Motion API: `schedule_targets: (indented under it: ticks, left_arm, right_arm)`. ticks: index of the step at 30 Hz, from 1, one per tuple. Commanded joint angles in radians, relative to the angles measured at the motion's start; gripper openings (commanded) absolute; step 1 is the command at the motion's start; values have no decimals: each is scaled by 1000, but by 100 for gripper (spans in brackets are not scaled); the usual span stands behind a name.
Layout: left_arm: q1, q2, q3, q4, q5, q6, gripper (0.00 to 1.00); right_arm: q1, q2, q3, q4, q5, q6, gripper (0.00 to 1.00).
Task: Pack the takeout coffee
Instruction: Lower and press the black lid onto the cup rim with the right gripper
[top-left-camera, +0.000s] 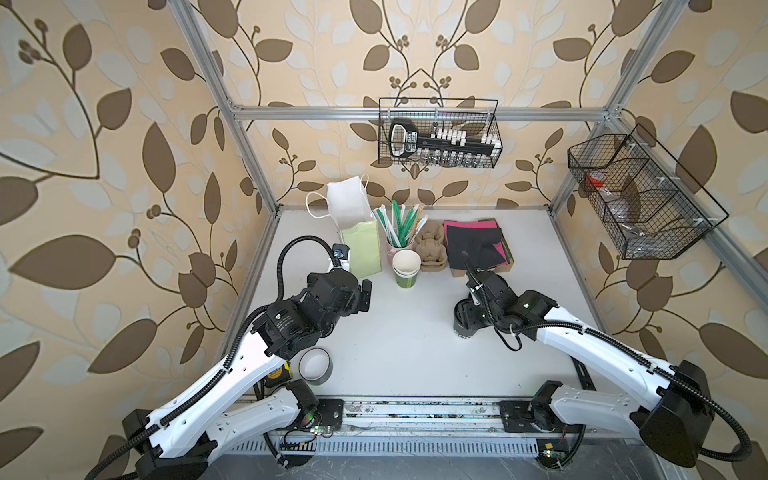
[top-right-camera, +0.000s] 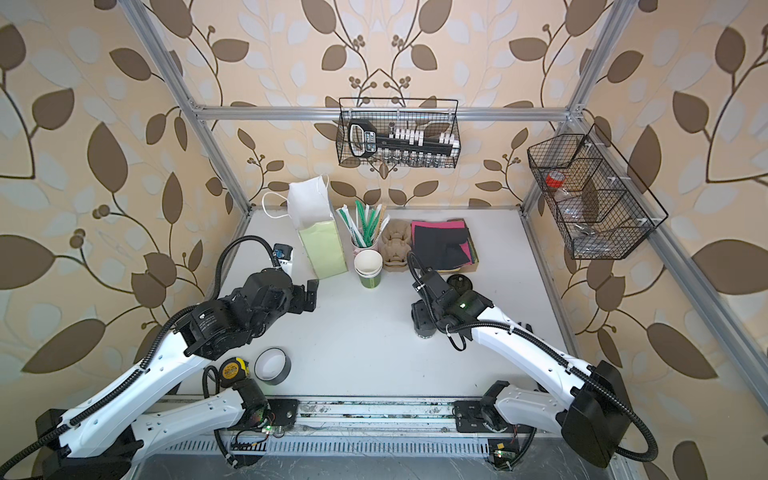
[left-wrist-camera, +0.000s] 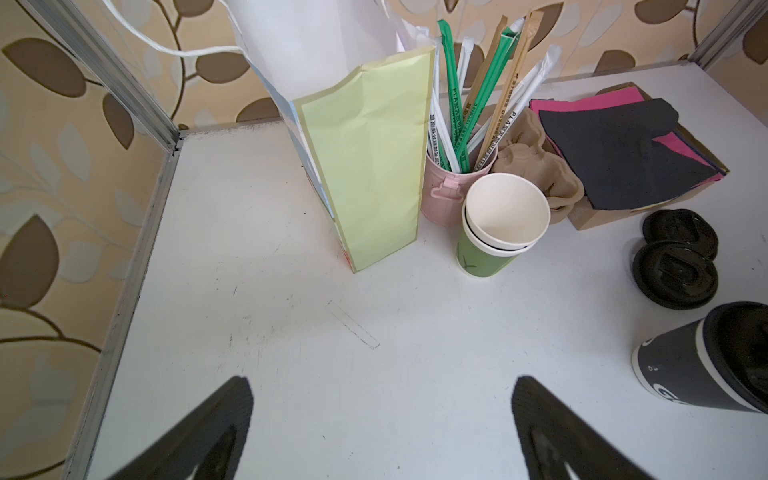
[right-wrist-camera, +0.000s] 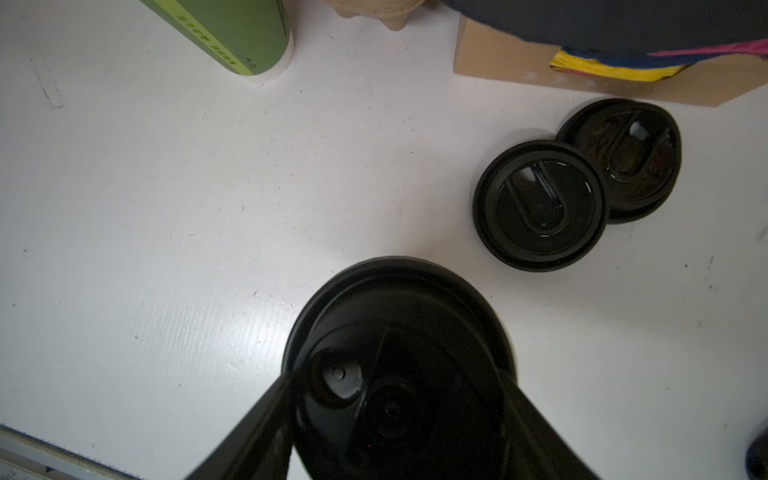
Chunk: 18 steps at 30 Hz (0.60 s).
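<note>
The takeout coffee (left-wrist-camera: 690, 365) is a dark grey paper cup with a black sip lid (right-wrist-camera: 399, 332). It stands right of centre on the white table (top-left-camera: 407, 353), and both top views show it beneath my right wrist (top-left-camera: 463, 330). My right gripper (right-wrist-camera: 397, 378) comes down over it from above, its two fingers pressed against opposite sides of the lid rim. My left gripper (left-wrist-camera: 382, 415) hovers open and empty over bare table, left of the cup and in front of the upright green-and-white paper bag (top-left-camera: 359, 245).
A stack of lidless green cups (top-left-camera: 406, 268) stands beside the bag. Behind it are a pink pot of wrapped straws (top-left-camera: 401, 228), pulp cup carriers (top-left-camera: 432, 249) and a box of napkins (top-left-camera: 478, 245). Two loose black lids (right-wrist-camera: 540, 205) lie near the box. A tape roll (top-left-camera: 316, 365) and a tape measure (top-right-camera: 230, 370) sit front left.
</note>
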Motion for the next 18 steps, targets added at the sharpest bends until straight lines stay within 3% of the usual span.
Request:
schedule_targets:
  ticks: [1,18]
  left_arm:
    - [-7,-2,-3,20,-33,6,99]
    - [-8,23,-4,17,-17,7,99]
  right_arm:
    - [39,68,-79,-79,-76,51,59]
    - [58,101,-122,-95,-221,113,56]
